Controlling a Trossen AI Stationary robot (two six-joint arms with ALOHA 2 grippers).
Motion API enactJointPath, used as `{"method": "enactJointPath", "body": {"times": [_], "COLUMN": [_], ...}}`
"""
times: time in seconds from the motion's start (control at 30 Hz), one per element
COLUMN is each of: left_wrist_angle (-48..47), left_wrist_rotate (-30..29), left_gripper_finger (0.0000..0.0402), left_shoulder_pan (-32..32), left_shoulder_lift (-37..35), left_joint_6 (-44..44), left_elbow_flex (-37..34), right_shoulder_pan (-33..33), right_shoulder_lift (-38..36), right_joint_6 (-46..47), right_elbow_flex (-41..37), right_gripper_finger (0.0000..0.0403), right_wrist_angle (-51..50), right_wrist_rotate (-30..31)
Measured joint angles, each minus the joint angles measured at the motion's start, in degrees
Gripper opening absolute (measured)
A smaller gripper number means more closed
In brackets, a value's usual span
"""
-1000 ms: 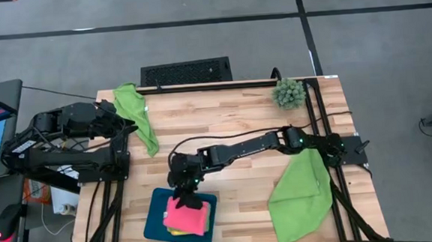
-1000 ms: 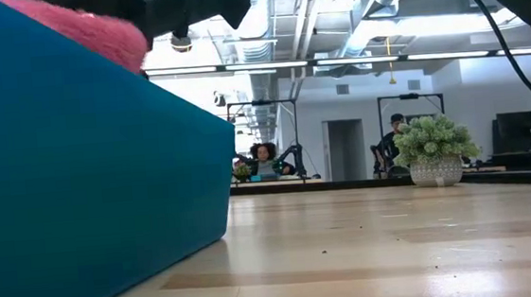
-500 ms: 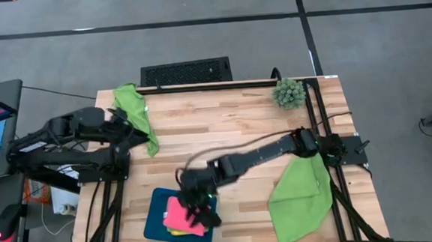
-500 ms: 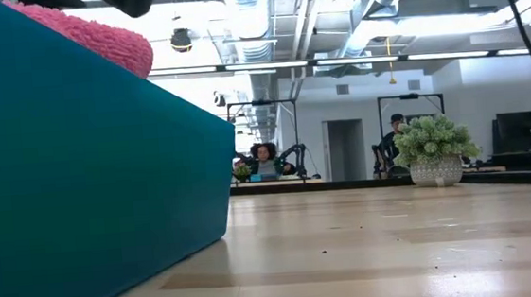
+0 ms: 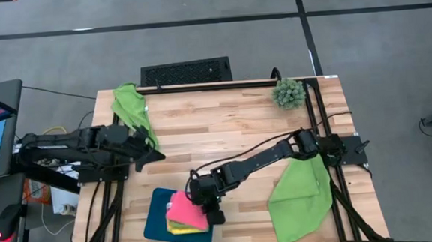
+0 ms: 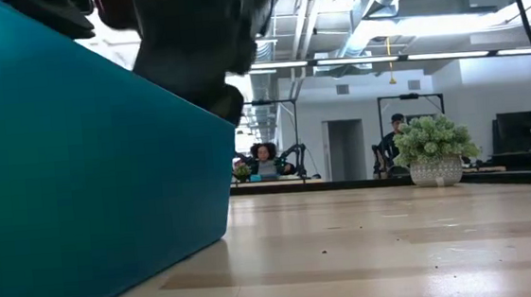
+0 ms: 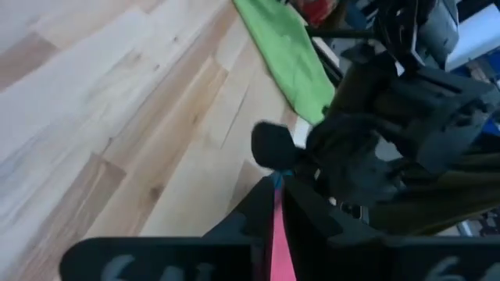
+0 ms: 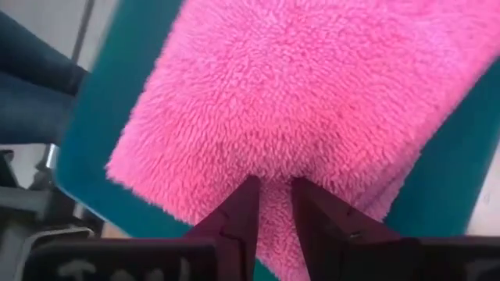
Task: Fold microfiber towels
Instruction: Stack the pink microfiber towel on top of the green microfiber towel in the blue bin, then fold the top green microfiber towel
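**Stack in the tray, two green towels left**

My right gripper [image 5: 210,211] sits at the pink towel [image 5: 187,211], on its edge toward the plant [image 5: 289,92]. In my right wrist view my two fingers [image 8: 234,215] stand a narrow gap apart with their tips against the pink pile. I cannot tell whether they pinch any cloth or just rest on it.

The pink towel lies folded flat, topmost in the teal tray [image 5: 156,219]. A yellow towel [image 5: 179,229] peeks out beneath it, with a sliver of green between them. I judge this stack as the finished part.

Still to do, as I read it:
- One lime green towel [image 5: 302,194], spread loose and unfolded, on the table's edge well apart from the tray, on the side where my right arm is mounted.
- Another lime green towel [image 5: 134,112], rumpled in a long strip, at the far corner from the tray, by my left arm.

My left gripper [image 5: 156,156] hangs above bare wood between that strip and the tray, fingers pressed together, nothing in them that I can see.

Judgement: roughly past the middle. Next comes letting go of the pink one, if it is held at all.
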Motion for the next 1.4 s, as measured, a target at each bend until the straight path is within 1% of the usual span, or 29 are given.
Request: {"method": "enactJointPath", "body": {"times": [0.1, 0.17, 0.27, 0.33, 0.43, 0.47, 0.5, 0.6, 0.7, 0.77, 0.87, 0.97, 1.03, 1.13, 1.27, 1.33, 1.4], "left_wrist_angle": [2.0, 1.9, -2.5, -6.9, -16.2, -18.7, -20.3, -24.0, -24.2, -25.0, -26.0, -23.1, -20.3, -16.6, -15.7, -15.1, -12.1], "left_wrist_rotate": [-1.0, -3.3, -7.7, -12.9, -24.5, -27.1, -28.5, -28.1, -24.1, -21.1, -17.3, -13.1, -12.4, -14.1, -17.2, -17.3, -16.4], "left_gripper_finger": [0.0015, 0.0015, 0.0021, 0.0029, 0.0045, 0.0052, 0.0059, 0.0087, 0.012, 0.0142, 0.0171, 0.0193, 0.0205, 0.0215, 0.0216, 0.0217, 0.0217], "left_shoulder_pan": [0.0, 0.0, 0.0, 0.0, 0.4, 1.1, 2.3, 8.1, 16.3, 23.2, 35.1, 46.3, 52.0, 57.8, 63.0, 64.8, 66.2], "left_shoulder_lift": [-0.8, -0.9, -0.3, 1.3, 5.4, 7.4, 9.5, 16.7, 24.4, 29.7, 37.1, 43.4, 47.0, 51.7, 56.0, 57.4, 58.6], "left_joint_6": [0.2, 0.5, 4.6, 8.1, 9.3, 9.2, 9.1, 10.9, 14.5, 17.1, 20.3, 23.7, 24.4, 24.3, 23.5, 23.1, 22.7], "left_elbow_flex": [0.1, 1.8, 5.9, 10.4, 17.9, 20.2, 22.2, 25.8, 26.7, 26.9, 27.0, 27.1, 27.1, 27.1, 27.1, 27.1, 27.1], "right_shoulder_pan": [-0.4, -0.6, -1.4, -2.1, -3.9, -4.6, -5.3, -7.4, -9.2, -10.3, -11.3, -11.7, -11.6, -10.9, -10.3, -10.3, -10.3], "right_shoulder_lift": [0.0, -0.5, -4.1, -8.1, -13.7, -15.6, -17.3, -23.0, -26.9, -29.2, -32.8, -35.8, -37.4, -39.4, -40.1, -40.1, -40.1], "right_joint_6": [0.0, 0.3, -1.1, -2.2, -2.6, -2.3, -2.0, -1.7, -1.7, -1.7, -0.7, 0.5, 1.2, 1.9, 2.0, 2.0, 2.3], "right_elbow_flex": [1.4, 3.2, 5.1, 5.2, 5.2, 5.2, 5.2, 5.2, 5.2, 5.2, 5.2, 5.2, 5.2, 5.2, 5.2, 5.1, 5.2], "right_gripper_finger": [0.0103, 0.0103, 0.0103, 0.0103, 0.0103, 0.0103, 0.0103, 0.0103, 0.0103, 0.0103, 0.0103, 0.0103, 0.0103, 0.0103, 0.0103, 0.0103, 0.0103], "right_wrist_angle": [-0.1, -0.7, -1.1, -4.3, -11.5, -14.1, -15.9, -22.3, -27.4, -30.3, -35.1, -38.5, -39.3, -39.2, -38.9, -38.9, -38.7], "right_wrist_rotate": [-0.2, -0.3, 0.4, 2.9, 8.1, 10.0, 11.5, 15.1, 17.1, 17.9, 18.0, 18.0, 18.6, 21.2, 23.1, 23.7, 23.7]}}
